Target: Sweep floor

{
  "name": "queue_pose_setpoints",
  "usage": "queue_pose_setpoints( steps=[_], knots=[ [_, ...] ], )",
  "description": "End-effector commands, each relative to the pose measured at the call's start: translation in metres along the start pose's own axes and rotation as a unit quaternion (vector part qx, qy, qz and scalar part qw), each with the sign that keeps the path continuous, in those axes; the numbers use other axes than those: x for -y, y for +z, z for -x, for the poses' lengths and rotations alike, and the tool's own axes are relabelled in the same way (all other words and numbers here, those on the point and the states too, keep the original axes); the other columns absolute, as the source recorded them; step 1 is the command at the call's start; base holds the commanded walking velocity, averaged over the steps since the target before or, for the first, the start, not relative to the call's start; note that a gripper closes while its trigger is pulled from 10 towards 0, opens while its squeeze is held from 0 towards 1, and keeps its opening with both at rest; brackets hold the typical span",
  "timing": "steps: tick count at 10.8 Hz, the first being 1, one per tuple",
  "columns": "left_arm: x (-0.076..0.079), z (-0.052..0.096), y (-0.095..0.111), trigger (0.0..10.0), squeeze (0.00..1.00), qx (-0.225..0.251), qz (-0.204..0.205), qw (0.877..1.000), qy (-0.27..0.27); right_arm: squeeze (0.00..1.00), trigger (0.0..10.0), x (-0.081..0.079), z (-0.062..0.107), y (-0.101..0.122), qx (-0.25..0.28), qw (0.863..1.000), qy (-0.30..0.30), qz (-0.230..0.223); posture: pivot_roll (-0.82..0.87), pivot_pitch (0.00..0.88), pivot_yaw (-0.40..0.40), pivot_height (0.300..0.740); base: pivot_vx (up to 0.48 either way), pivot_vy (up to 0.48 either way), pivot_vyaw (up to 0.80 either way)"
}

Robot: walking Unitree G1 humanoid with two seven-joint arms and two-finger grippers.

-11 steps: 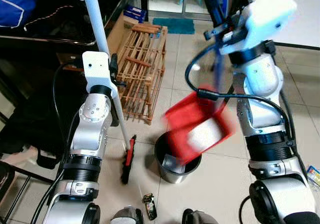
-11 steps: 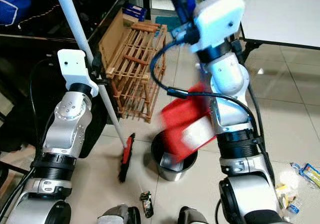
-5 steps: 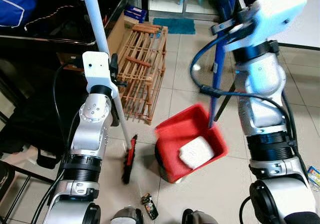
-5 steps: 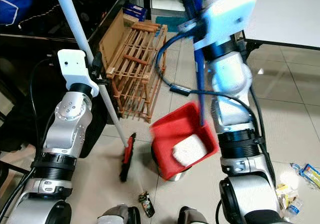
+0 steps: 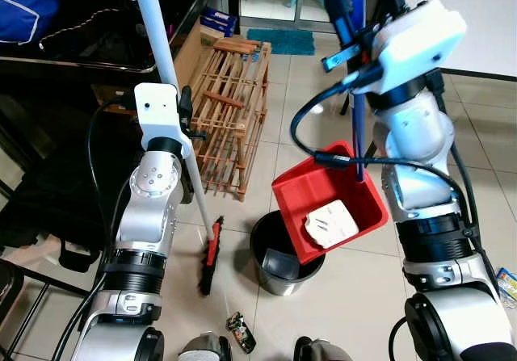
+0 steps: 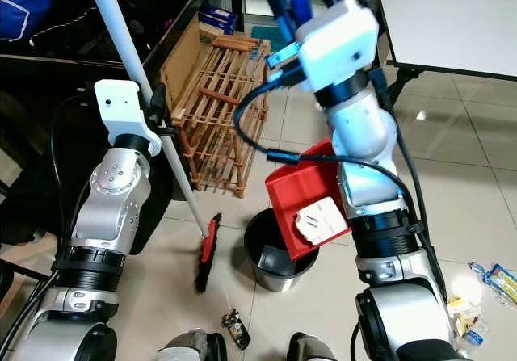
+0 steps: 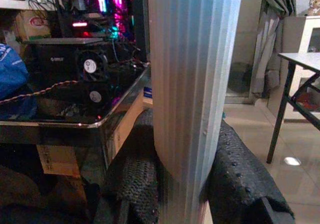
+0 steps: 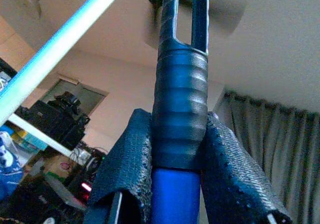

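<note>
My left gripper [image 7: 187, 180] is shut on the white broom pole [image 5: 161, 54], which slants down to the red-and-black broom head [image 5: 210, 256] resting on the tiles. High up, my right gripper [image 8: 177, 154] is shut on the blue handle [image 5: 356, 127] of the red dustpan [image 5: 323, 195]. The dustpan hangs tilted above a round black-and-steel bin [image 5: 279, 258], its lower edge over the bin's mouth. A white crumpled piece of rubbish [image 5: 329, 222] lies inside the pan near that lower edge.
A wooden slatted rack [image 5: 230, 111] leans beside a black desk [image 5: 97, 34] on my left. A white table [image 6: 452, 22] stands at the back right. A small wrapper [image 5: 241, 332] lies by my feet, and more litter [image 6: 485, 296] lies on the floor at right.
The dustpan swung a little, still tilted over the bin, and the white rubbish slid toward its lower edge. The broom and left arm stayed still.
</note>
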State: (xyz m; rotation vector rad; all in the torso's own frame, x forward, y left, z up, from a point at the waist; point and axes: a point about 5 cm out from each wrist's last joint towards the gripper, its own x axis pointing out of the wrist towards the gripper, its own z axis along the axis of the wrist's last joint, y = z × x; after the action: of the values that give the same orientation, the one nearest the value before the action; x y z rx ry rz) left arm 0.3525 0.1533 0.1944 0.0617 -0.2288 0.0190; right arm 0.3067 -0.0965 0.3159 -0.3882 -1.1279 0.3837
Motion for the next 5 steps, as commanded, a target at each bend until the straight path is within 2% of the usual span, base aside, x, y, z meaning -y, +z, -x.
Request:
queue_pose_setpoints(
  steps=[1, 2, 5],
  knots=[
    [0.0019, -0.0043, 0.0131, 10.0, 0.00, 0.031, -0.004, 1.000, -0.001, 0.00, 10.0, 0.0025, -0.0038, 0.0165, 0.048, 0.998, 0.005, 0.032, -0.03, 0.078, -0.005, 0.740, 0.000, 0.000, 0.00],
    [0.0016, -0.0042, 0.0129, 10.0, 0.00, 0.031, -0.005, 1.000, -0.001, 0.00, 10.0, 0.0016, -0.0036, 0.0184, 0.057, 0.997, 0.009, 0.043, -0.03, 0.079, -0.006, 0.740, 0.000, 0.000, 0.00],
    [0.0002, -0.0039, 0.0134, 10.0, 0.00, 0.033, -0.005, 0.999, 0.000, 0.00, 10.0, 0.0021, -0.0032, 0.0185, 0.058, 0.998, -0.011, 0.035, -0.03, 0.080, -0.004, 0.740, 0.000, 0.000, 0.00]
  ],
)
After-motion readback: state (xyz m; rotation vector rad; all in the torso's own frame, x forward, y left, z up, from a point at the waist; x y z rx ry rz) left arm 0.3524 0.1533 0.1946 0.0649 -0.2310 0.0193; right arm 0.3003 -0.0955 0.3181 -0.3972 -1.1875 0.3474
